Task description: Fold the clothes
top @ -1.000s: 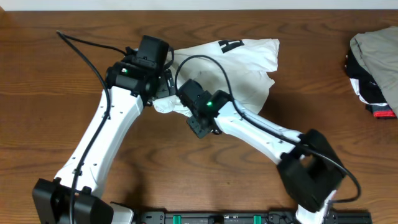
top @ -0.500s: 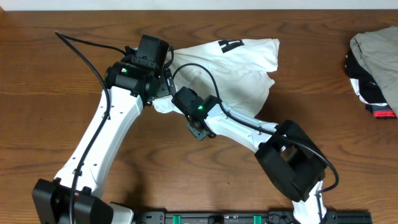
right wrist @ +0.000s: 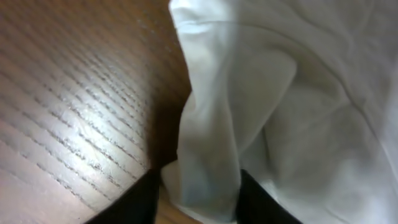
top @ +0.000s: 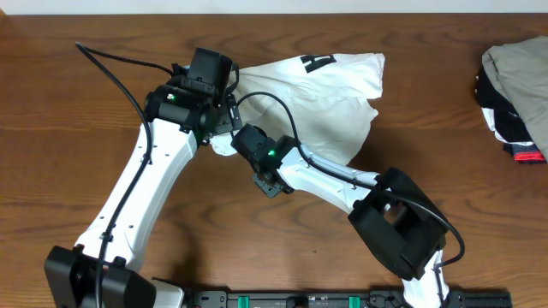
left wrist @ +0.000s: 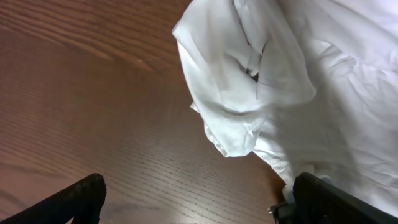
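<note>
r gripper (right wrist: 196,200) closing on fold of white tee (top: 330,98); l gripper (left wrist: 199,194) hung wide open beside tee, above wood table (top: 43,171).

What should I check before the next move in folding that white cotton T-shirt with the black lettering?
1. Right gripper has a fold of the white cotton T-shirt between its fingers: ok.
2. Left gripper open, holding nothing, above the shirt's edge: ok.
3. Shirt lying flat: not ok, bunched and wrinkled.
4. Heap of beige, black and red garments apart from the shirt: ok.
5. Grip catches only one layer: cannot tell.
</note>
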You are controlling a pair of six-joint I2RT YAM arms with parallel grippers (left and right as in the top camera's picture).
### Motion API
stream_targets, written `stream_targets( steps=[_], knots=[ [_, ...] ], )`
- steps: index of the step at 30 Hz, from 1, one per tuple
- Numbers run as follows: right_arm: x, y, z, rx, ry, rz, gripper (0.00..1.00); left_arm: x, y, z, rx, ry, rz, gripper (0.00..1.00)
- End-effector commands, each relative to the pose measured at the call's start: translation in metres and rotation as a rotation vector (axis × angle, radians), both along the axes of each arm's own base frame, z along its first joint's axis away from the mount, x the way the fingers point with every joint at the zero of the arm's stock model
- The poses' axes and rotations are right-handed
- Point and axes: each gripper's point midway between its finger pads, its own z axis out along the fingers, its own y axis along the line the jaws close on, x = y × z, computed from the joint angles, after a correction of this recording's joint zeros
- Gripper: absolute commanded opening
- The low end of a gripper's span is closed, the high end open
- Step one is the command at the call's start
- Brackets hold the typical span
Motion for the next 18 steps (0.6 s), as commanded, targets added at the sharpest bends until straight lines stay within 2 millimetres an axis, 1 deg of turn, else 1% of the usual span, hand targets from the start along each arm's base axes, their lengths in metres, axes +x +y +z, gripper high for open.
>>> stream_targets(
  steps=[1,2,3,5,7,8,10,13,15,18],
  knots=[
    [-0.002,0.004,0.0,0.008,-0.001,0.0,0.31,-0.004,-0.003,-0.006,-0.001,0.024,-0.015,0.98],
    [-0.002,0.004,-0.001,0.008,-0.001,0.0,0.31,-0.004,-0.003,-0.006,0.0,0.024,-0.015,0.98],
    [-0.002,0.004,-0.001,0.008,-0.001,0.0,0.28,-0.004,-0.003,-0.006,0.0,0.024,-0.015,0.98],
    [-0.002,0.004,-0.001,0.008,-0.001,-0.003,0.19,-0.004,-0.003,-0.006,-0.001,0.025,-0.015,0.98],
    [-0.002,0.004,-0.001,0.007,0.0,-0.008,0.03,-0.004,-0.003,-0.006,0.0,0.024,-0.015,0.98],
    [-0.002,0.003,-0.001,0.003,-0.003,-0.01,0.01,-0.004,-0.003,-0.006,0.0,0.024,-0.015,0.98],
    [0.0,-0.002,0.0,-0.017,-0.015,-0.036,0.01,-0.004,-0.003,-0.006,0.0,0.024,-0.015,0.98],
    [-0.004,-0.01,0.003,-0.042,0.003,-0.063,0.01,-0.004,-0.003,-0.006,0.0,0.025,-0.015,0.98],
    [-0.011,-0.017,0.008,-0.068,0.029,-0.088,0.01,-0.004,-0.003,-0.006,0.0,0.025,-0.015,0.98],
    [-0.022,-0.03,0.022,-0.114,0.071,-0.134,0.01,-0.004,-0.003,-0.006,0.0,0.025,-0.015,0.98]
  ],
)
